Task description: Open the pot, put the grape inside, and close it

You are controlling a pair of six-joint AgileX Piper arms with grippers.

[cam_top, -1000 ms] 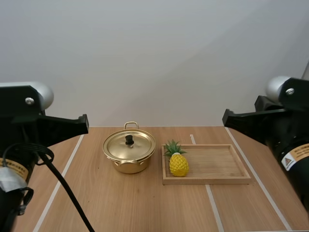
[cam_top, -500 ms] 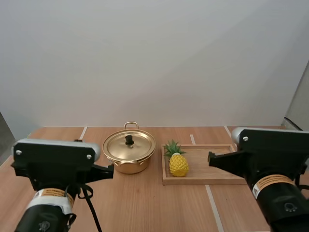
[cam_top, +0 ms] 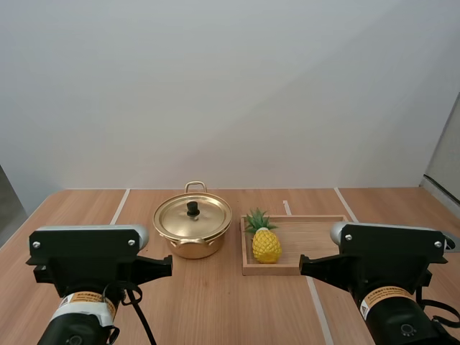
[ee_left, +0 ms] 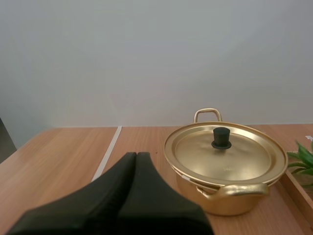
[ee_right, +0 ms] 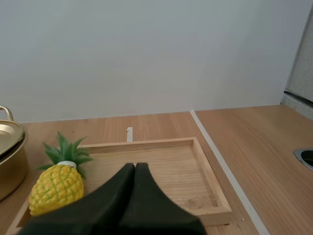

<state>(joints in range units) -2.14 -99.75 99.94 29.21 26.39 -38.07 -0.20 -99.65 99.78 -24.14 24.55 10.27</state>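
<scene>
A gold pot [cam_top: 192,231] with its lid on and a black knob [cam_top: 192,208] stands mid-table. Right of it, a yellow toy pineapple [cam_top: 266,244] with green leaves stands at the left end of a wooden tray [cam_top: 323,244]. No grapes are in sight. My left gripper [ee_left: 136,155] is shut on nothing, a dark wedge short of the pot [ee_left: 225,169] and to its left. My right gripper [ee_right: 135,166] is shut too, empty, in front of the tray [ee_right: 210,169], with the pineapple [ee_right: 55,188] off to its left. Both arms [cam_top: 90,262] [cam_top: 388,262] sit low at the near table edge.
White tape lines [cam_top: 118,206] run along the wooden table. The tray's right part [ee_right: 171,169] is bare wood. A small round metal fitting [ee_right: 305,157] sits in the table at the far right.
Both arms have come down from high at the sides to low at the near edge. Pot, pineapple and tray have not moved.
</scene>
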